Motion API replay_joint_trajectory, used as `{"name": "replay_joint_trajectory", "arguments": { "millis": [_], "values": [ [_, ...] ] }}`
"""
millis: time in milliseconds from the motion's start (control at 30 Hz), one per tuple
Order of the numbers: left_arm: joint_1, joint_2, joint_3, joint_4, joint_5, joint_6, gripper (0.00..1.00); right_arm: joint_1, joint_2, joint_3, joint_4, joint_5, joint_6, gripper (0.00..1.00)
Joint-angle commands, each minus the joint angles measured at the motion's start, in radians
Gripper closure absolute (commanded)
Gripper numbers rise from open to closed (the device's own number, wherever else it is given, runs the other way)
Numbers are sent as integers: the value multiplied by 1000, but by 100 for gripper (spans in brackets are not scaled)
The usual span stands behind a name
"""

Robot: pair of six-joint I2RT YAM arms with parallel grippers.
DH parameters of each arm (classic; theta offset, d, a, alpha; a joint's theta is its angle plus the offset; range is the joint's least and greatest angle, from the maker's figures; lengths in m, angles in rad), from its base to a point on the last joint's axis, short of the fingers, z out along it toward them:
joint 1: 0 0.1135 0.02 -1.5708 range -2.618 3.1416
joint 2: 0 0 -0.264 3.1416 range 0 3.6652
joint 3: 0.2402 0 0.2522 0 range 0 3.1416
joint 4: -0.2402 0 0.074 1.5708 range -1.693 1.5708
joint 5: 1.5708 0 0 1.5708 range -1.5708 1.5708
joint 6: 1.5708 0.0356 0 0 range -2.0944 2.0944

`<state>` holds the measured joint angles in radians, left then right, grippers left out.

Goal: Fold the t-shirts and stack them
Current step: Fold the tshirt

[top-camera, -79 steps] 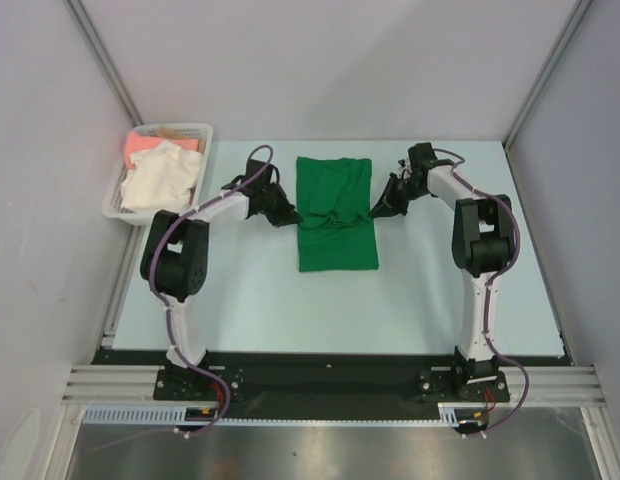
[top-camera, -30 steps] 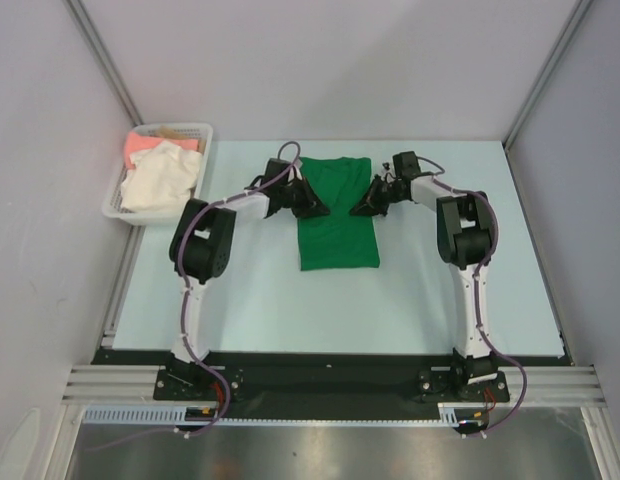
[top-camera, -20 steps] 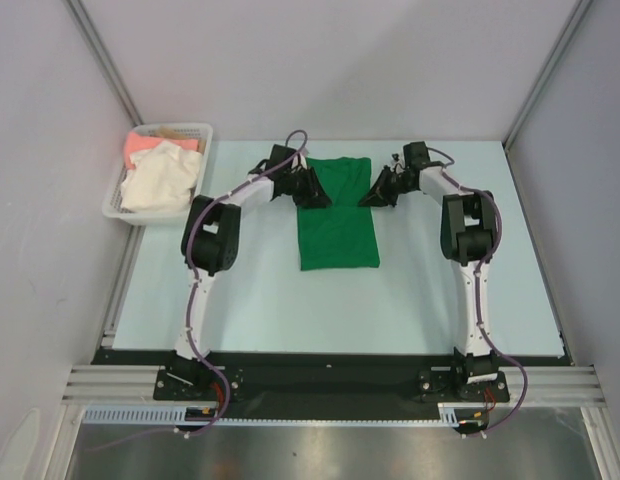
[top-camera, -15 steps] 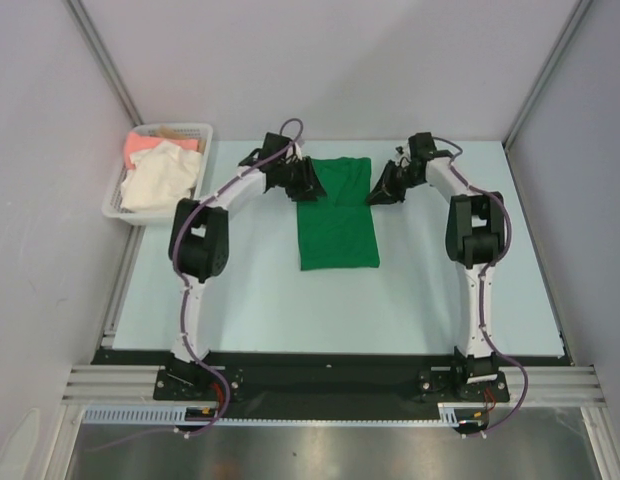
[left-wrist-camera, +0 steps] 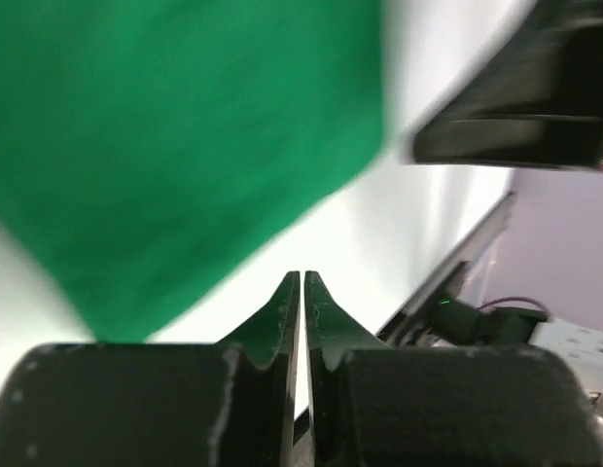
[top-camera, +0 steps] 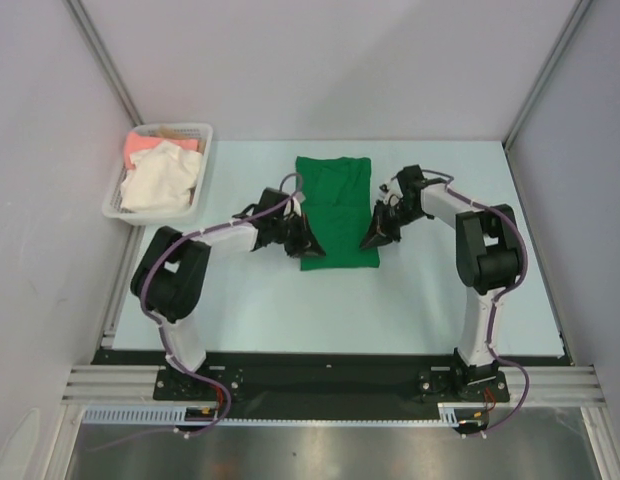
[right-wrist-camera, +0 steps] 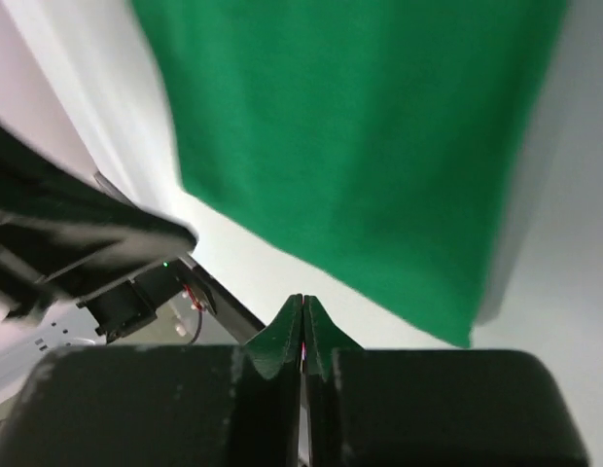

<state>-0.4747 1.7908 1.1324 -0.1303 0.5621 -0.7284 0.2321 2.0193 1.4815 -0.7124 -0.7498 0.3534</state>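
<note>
A white lattice basket (top-camera: 204,170) sits at the far left corner of the counter (top-camera: 420,300). It holds the cream-white t-shirt (top-camera: 160,180) in front and the salmon-pink t-shirt (top-camera: 145,145) behind it. The green t-shirt (top-camera: 335,205) lies flat in the middle of the counter, folded into a long narrow strip running away from the arms.

The left tool (top-camera: 302,245) is low at the strip's left edge, near its near corner. In the left wrist view its fingers are pressed almost together with nothing between them, and the green cloth (left-wrist-camera: 185,126) lies just beyond the tips (left-wrist-camera: 301,292).

The right tool (top-camera: 371,240) is at the right edge, opposite the left one. Its fingers are closed and empty too, with the cloth (right-wrist-camera: 360,126) just ahead of the tips (right-wrist-camera: 301,311).
</note>
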Motion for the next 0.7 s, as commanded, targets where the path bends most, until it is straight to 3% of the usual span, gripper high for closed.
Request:
{"name": "replay_joint_trajectory", "arguments": {
  "millis": [0, 133, 400, 533, 667],
  "values": [
    [15, 39, -80, 100, 12, -51, 93, -25, 27, -64, 57, -45, -24, 97],
    [33, 70, -115, 103, -17, -17, 94, -60, 74, -115, 113, -83, -16, 100],
    [73, 139, -148, 11, -93, 81, 100, -117, 114, -156, 76, -2, -79, 99],
    [58, 33, -235, 0, -94, 87, 97, -145, 36, -188, 27, 120, -100, 98],
    [7, -164, -258, -83, -108, 78, 83, -148, -104, -211, -9, 217, -126, 96]
  ]
}}
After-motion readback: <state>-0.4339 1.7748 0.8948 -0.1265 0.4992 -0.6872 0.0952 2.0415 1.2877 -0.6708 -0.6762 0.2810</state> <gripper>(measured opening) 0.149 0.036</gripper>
